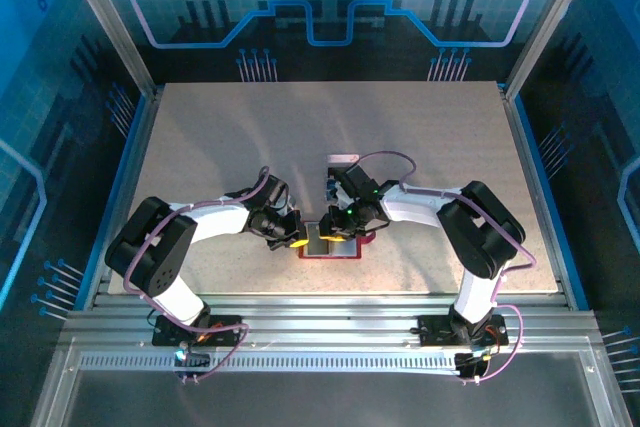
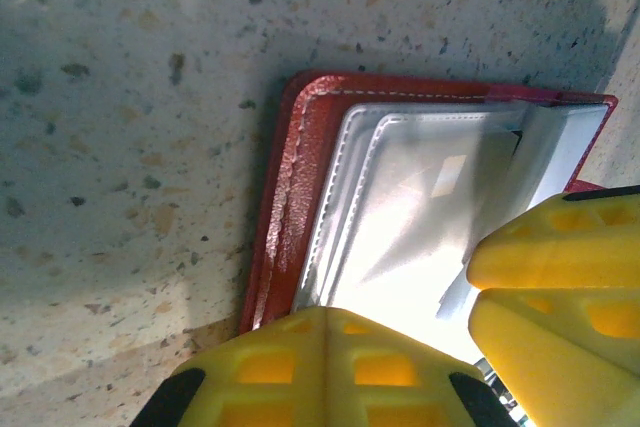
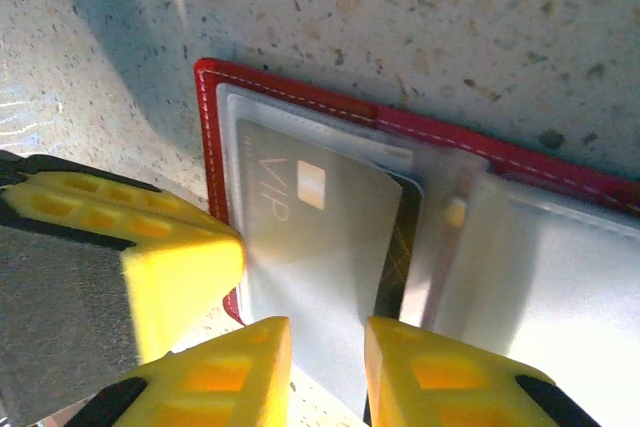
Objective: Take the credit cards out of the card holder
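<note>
The red card holder [image 1: 352,241] lies open on the speckled table, its clear pockets facing up [image 2: 290,207] [image 3: 210,147]. A pale grey card marked VIP [image 3: 310,237] sticks partway out of a pocket, over a dark card [image 3: 400,247]. My right gripper [image 3: 328,347] [image 1: 337,234] hovers over the pale card's free end, jaws a little apart, and I cannot tell whether they touch it. My left gripper [image 2: 322,319] [image 1: 294,239] is shut, its tip on the holder's left edge and clear pocket. Each wrist view also shows the other gripper's yellow fingers [image 2: 560,267] [image 3: 170,257].
A small pale flat piece [image 1: 343,158] lies on the table beyond the right gripper. Metal frame rails [image 1: 300,312] run along the near edge, with posts at the far corners. Both arms crowd the table's near middle.
</note>
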Motion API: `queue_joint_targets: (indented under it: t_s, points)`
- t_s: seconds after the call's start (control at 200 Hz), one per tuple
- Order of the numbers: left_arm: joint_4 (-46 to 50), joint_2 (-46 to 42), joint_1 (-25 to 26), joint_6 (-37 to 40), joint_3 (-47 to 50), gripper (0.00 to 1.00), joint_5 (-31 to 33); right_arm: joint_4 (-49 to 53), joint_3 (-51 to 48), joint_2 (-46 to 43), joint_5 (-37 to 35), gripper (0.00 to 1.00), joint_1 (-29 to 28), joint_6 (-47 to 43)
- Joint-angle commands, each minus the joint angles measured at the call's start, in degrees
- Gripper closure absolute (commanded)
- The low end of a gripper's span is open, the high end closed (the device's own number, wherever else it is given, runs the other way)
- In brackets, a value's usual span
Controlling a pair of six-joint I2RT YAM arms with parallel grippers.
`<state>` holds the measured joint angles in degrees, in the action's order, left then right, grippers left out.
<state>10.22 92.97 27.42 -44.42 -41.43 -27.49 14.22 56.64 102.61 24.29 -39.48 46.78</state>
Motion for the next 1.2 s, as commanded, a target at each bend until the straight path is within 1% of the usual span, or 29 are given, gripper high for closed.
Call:
queue_joint_targets:
  t_s: [0.0, 0.365, 0.83, 1.196]
  points:
    - [2.88, -0.42, -0.27, 1.33, -0.28, 0.97, 1.01, -1.19, -0.23, -0.85, 1.41, 0.74, -0.74, 1.03]
    - [3.40, -0.46, -0.27, 1.45, -0.52, 0.97, 1.12, 0.70, -0.63, 1.79, -0.62, 0.74, -0.77, -0.55]
    - [4.05, -1.11, -0.30, 1.45, -0.89, 0.97, 1.35, 4.40, -0.22, 0.01, -3.89, 0.74, -0.75, -2.34]
    - [4.97, -1.90, 0.33, 1.87, -3.04, 0.98, 0.64, -0.78, -1.65, -3.88, -0.39, 0.74, 0.06, 0.06]
